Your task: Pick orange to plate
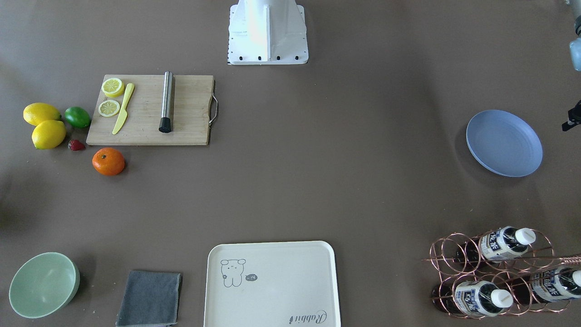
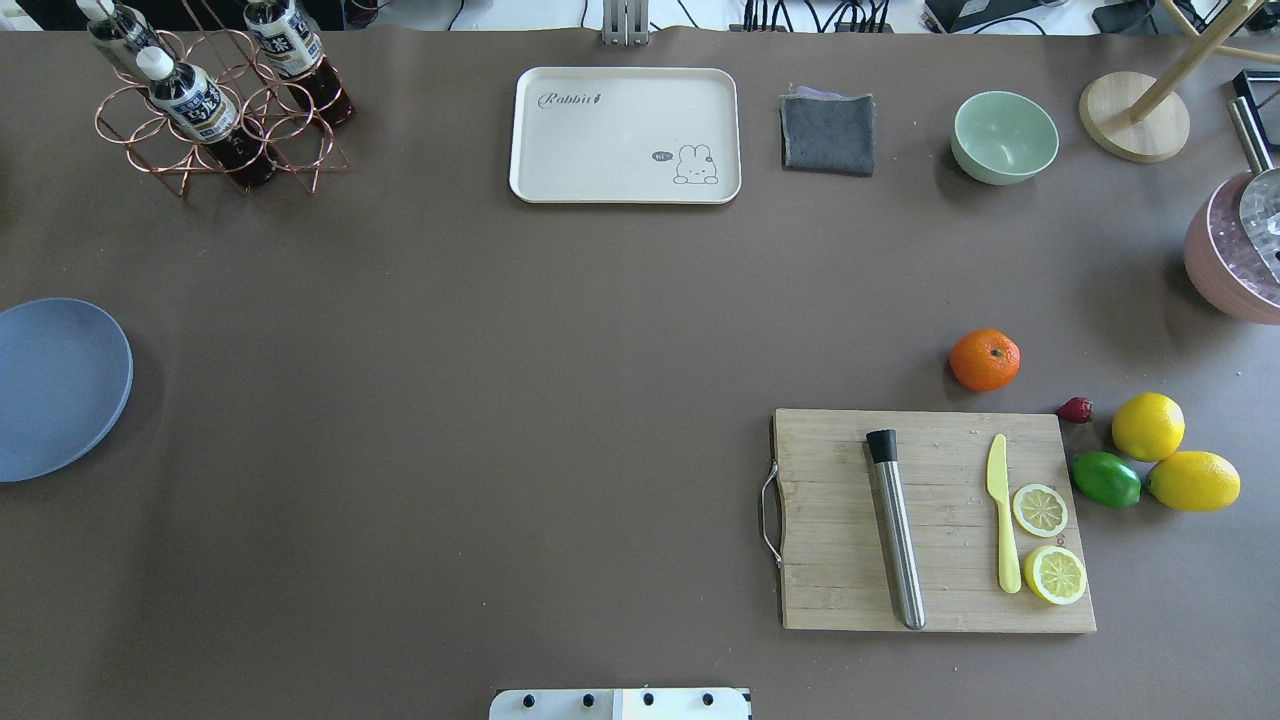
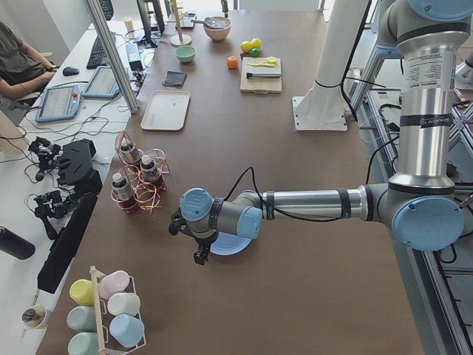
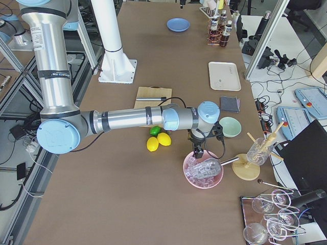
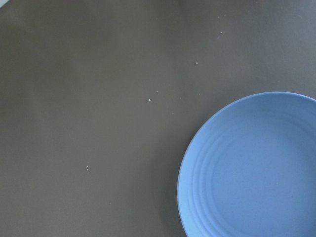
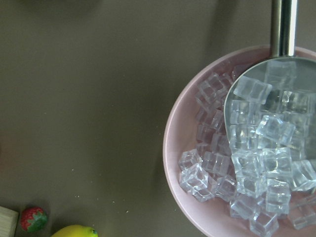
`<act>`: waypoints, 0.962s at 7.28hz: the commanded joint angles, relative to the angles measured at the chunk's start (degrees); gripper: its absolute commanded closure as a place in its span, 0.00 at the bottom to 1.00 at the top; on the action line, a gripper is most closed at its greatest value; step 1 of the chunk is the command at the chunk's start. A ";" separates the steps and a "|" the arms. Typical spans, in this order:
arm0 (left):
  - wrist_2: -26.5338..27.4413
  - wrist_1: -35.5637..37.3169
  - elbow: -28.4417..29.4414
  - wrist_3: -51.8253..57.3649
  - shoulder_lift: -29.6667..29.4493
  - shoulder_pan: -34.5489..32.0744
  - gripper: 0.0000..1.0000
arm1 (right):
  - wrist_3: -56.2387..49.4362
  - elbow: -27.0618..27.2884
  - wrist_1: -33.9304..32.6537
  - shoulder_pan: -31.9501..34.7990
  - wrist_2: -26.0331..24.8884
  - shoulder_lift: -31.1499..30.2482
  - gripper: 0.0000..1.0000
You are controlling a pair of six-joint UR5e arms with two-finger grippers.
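The orange (image 2: 985, 360) rests on the brown table just beyond the cutting board's far edge, also the orange (image 1: 108, 161) in the front-facing view. The blue-lavender plate (image 2: 55, 385) lies empty at the table's far left end, and the plate (image 5: 256, 168) fills the lower right of the left wrist view. My left gripper (image 3: 198, 251) hangs beside the plate's edge; I cannot tell whether it is open. My right gripper (image 4: 196, 148) hovers over a pink bowl of ice, well to the right of the orange; its state cannot be told either.
A cutting board (image 2: 935, 520) carries a steel cylinder, a yellow knife and lemon slices. Two lemons (image 2: 1148, 427), a lime (image 2: 1106, 479) and a strawberry (image 2: 1075, 410) sit near the orange. Cream tray (image 2: 625, 135), grey cloth (image 2: 828, 133), green bowl (image 2: 1004, 137), bottle rack (image 2: 215, 100), ice bowl (image 6: 197, 163).
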 commanded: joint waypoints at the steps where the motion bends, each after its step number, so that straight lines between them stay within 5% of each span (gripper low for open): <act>1: 0.01 -6.86 6.99 -3.17 -1.87 1.44 0.02 | 0.94 1.79 -0.02 -2.09 0.04 0.04 0.00; 3: 0.10 -16.88 11.74 -10.66 -1.97 7.05 0.03 | 0.94 1.79 0.07 -2.36 0.04 0.04 0.00; 5: 0.01 -18.86 12.56 -11.90 -2.06 7.60 0.03 | 0.50 2.06 0.07 -2.44 -0.14 0.04 0.00; 7: 0.01 -18.95 12.65 -11.90 -1.97 8.22 0.22 | 0.58 2.06 0.07 -3.06 -0.14 -0.05 0.00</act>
